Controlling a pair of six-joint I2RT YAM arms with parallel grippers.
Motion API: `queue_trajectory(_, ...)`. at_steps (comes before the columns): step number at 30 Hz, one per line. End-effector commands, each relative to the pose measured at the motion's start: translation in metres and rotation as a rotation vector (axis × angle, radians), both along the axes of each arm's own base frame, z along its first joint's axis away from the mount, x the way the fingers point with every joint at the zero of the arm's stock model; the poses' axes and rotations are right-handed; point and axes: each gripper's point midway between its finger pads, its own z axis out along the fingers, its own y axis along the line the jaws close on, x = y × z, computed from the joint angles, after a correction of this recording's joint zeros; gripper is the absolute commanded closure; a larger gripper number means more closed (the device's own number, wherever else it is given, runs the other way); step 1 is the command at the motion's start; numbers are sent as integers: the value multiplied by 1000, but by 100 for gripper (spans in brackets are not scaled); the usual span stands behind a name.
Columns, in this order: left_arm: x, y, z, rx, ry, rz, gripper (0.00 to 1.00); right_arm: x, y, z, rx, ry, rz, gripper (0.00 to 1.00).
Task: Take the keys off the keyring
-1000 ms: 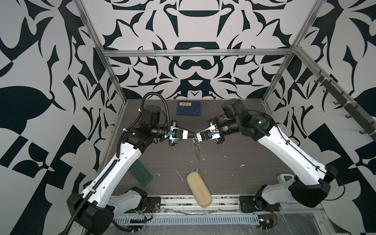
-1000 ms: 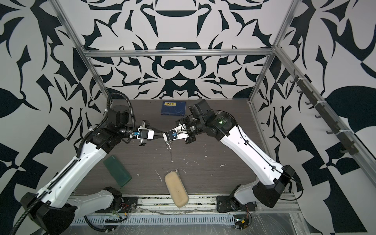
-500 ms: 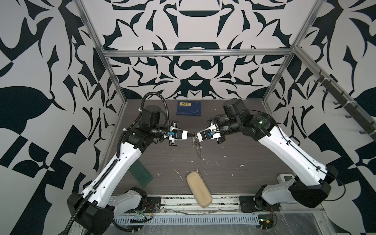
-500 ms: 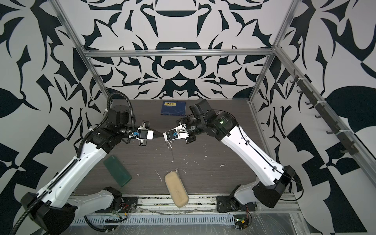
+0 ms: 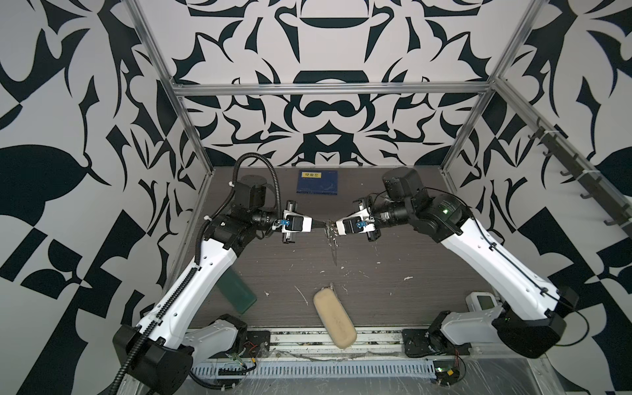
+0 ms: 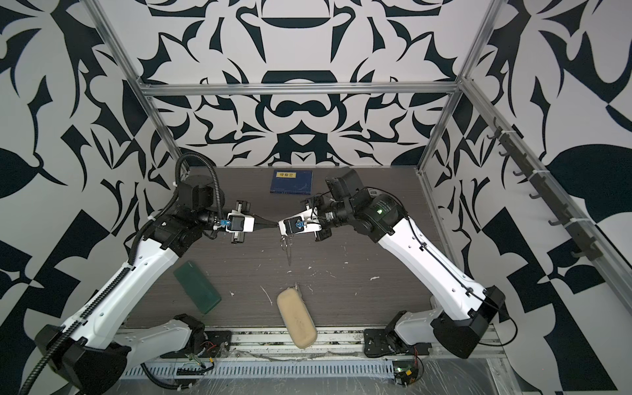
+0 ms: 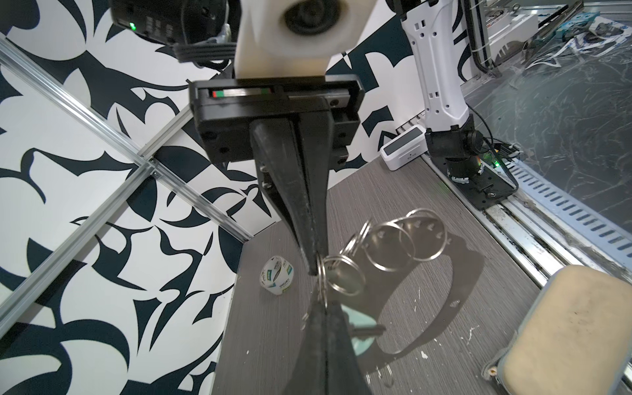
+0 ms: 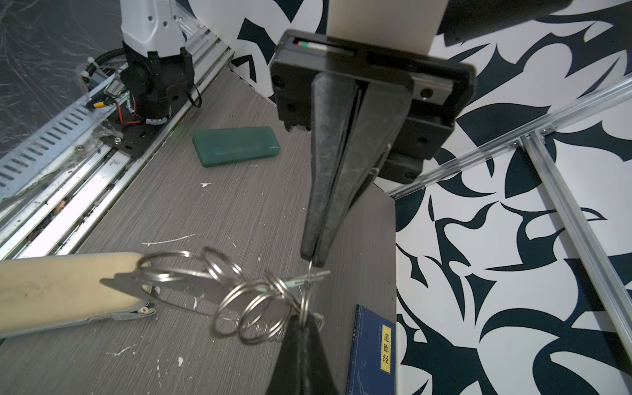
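Above the table's middle, the keyring [image 5: 332, 239] [image 6: 286, 243] hangs between both grippers as a chain of several silvery split rings [image 7: 386, 248] [image 8: 260, 304]. My left gripper [image 5: 320, 224] [image 6: 273, 224] [image 7: 319, 301] is shut on a small ring at one end. Tip to tip with it, my right gripper [image 5: 331, 227] [image 6: 279, 226] [image 8: 302, 318] is shut on a neighbouring larger ring. One of the keys [image 7: 357, 325] shows its pale rounded head beside my left fingers; in the right wrist view the key [image 8: 299, 281] is edge-on at the small ring.
A tan case [image 5: 335, 318] lies at the table's front edge, a green case [image 5: 237, 290] at front left, a blue book [image 5: 318, 182] at the back. A printed tape roll [image 7: 277, 280] sits by the right wall, a white device [image 5: 482, 301] at front right. White flecks dot the table.
My left gripper's jaws have closed the last bit onto the ring. Both arms and the hanging rings stay almost where they were.
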Motion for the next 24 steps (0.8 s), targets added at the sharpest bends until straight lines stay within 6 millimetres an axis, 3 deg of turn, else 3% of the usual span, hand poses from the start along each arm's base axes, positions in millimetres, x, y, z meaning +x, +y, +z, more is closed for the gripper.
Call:
queue_trajectory(1, 9, 3, 7, -6, 5, 48, 100, -9, 3, 18, 122, 5, 19, 100)
queue_trajectory(4, 14, 5, 5, 16, 11, 95, 100, -11, 3, 19, 164, 30, 21, 100)
queue_trajectory(8, 5, 7, -3, 26, 4, 65, 100, -14, 2, 28, 180, 13, 37, 100)
queue_trajectory(15, -1, 5, 0, -3, 3, 22, 79, -18, -1, 33, 143, 6, 55, 100)
queue_trajectory(24, -4, 0, 5, -15, 15, -13, 74, -17, 0, 33, 123, 8, 67, 100)
